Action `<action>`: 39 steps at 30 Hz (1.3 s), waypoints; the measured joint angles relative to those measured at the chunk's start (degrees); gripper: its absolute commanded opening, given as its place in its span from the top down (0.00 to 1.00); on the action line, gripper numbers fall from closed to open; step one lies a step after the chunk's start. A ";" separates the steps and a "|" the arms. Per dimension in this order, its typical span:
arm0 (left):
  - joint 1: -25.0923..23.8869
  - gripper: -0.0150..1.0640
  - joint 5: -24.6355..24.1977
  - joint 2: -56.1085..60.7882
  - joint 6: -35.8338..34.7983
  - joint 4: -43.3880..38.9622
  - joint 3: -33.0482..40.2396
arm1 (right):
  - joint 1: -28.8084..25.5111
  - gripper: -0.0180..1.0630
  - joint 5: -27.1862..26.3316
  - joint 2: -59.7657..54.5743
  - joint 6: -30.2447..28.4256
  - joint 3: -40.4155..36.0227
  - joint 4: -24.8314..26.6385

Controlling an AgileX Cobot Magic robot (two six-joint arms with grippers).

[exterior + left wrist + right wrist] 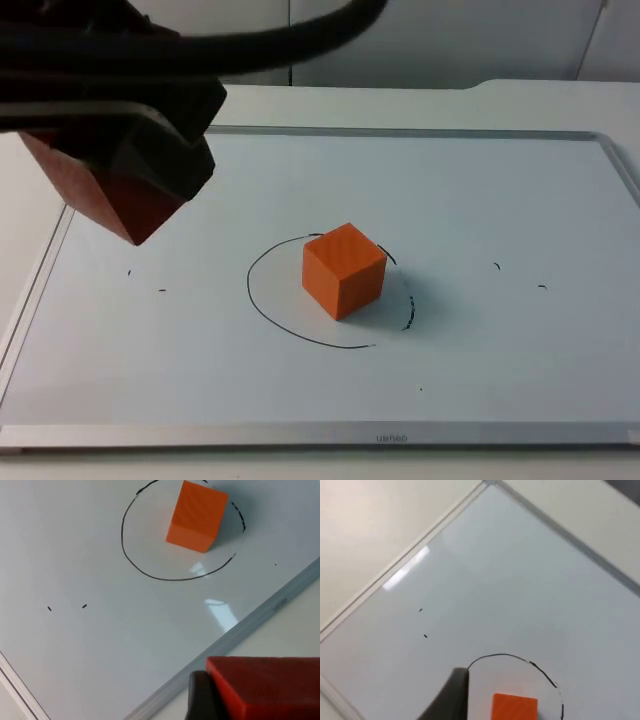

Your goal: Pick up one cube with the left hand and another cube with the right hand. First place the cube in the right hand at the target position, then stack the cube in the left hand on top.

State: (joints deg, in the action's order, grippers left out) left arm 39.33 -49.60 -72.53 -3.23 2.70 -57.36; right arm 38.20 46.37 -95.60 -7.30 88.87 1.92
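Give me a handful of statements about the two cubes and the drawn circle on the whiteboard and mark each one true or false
1. The orange cube sits inside the drawn circle. True.
2. The red cube lies on the whiteboard. False: it is held up off the board in the left gripper.
3. The red cube is already stacked on the orange cube. False: the orange cube's top is bare and the red cube hangs off to the side.
4. The orange cube stands free, with nothing gripping it. True.
5. The right gripper holds a cube. False: its fingertip is beside the orange cube, which rests on the board by itself.
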 measured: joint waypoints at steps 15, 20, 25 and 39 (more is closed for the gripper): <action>0.00 0.99 4.53 -7.42 6.33 2.30 -2.86 | 0.00 0.07 -3.30 43.82 -1.62 -28.18 -1.50; 0.00 0.99 4.71 -12.62 8.14 2.44 -6.98 | 0.00 0.07 -1.53 55.65 -0.57 -32.29 -1.92; 0.00 0.99 4.98 -17.05 9.11 2.82 -9.91 | 0.00 0.07 2.94 63.50 1.70 -32.63 -3.59; 2.77 0.99 4.03 -32.71 11.77 3.57 -24.70 | 0.00 0.07 12.50 73.41 7.30 -32.63 -8.14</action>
State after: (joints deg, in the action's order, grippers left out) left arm 42.09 -45.57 -105.24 8.54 6.27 -82.06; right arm 38.20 58.88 -22.19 0.00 56.24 -6.22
